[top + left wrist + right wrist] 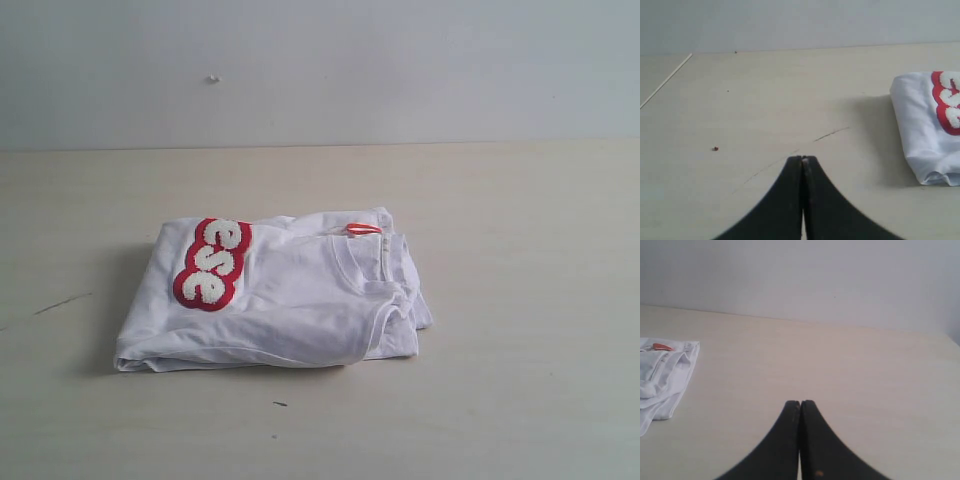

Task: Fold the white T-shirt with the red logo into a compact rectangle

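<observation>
Two grippers are seen pressed fully closed, nothing held: the left gripper [802, 158] and the right gripper [800, 402]. The white T-shirt [300, 300] is laid folded mid-table [520, 400], its red logo [212, 263] turned upward.

White T-shirt [300, 300], red logo [212, 264], white letters.

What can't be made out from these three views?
- Red logo, exterior view: only "ese" shows; the rest is folded under the white T-shirt itself.
- Sleeves and lower layers: hidden inside the fold in every view.
- Orange neck tag: print too small to read.
- Both wrist views: the shirt is cut off by the frame edge.
- Left gripper, right gripper: absent from the exterior view; only shut fingers show in the wrist views.
</observation>
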